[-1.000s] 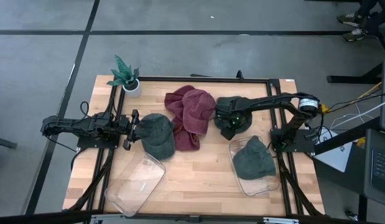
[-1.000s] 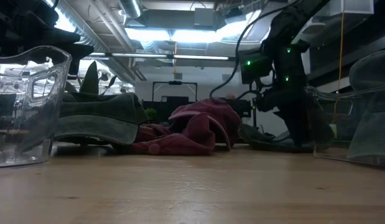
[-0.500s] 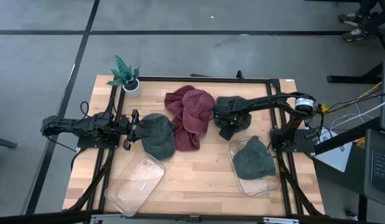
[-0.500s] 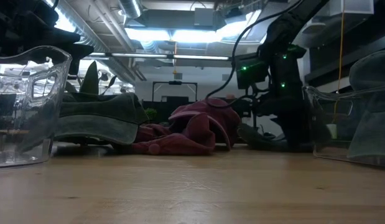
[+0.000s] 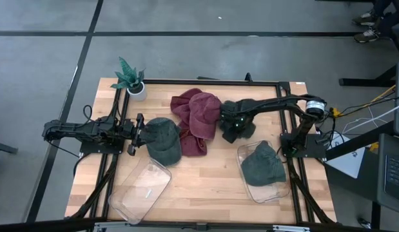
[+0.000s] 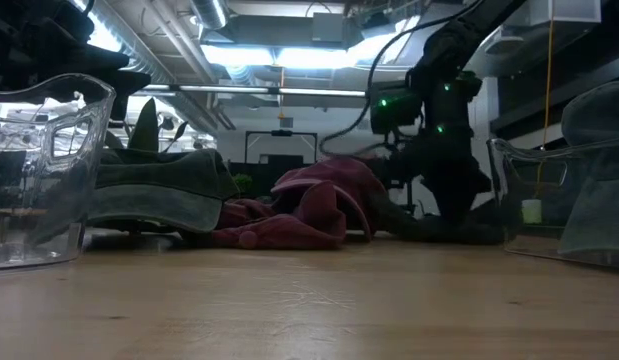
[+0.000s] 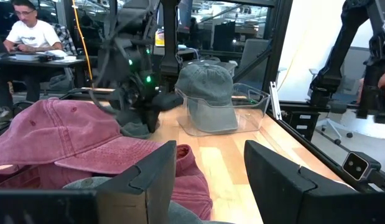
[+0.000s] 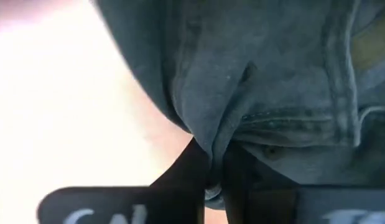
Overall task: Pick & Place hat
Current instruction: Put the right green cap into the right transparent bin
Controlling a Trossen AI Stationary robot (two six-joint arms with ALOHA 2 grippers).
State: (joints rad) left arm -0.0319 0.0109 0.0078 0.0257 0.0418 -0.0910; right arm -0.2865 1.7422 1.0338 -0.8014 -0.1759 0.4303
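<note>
**Right arm drags dark cap toward the maroon pile**

The right gripper (image 5: pixel 230 122) has slid leftward, away from the table's right edge. Its fingers are pinched tight on a fold of the dark green cap (image 8: pixel 254 81), likely for lifting toward the maroon pile. The left gripper (image 5: pixel 136 134) waits spread beside another green cap (image 5: pixel 164 138). No writing is legible.

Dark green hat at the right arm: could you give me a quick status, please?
Right claw shut on dark green hat. Left claw open by the green cap. Maroon hats close alongside.
</note>
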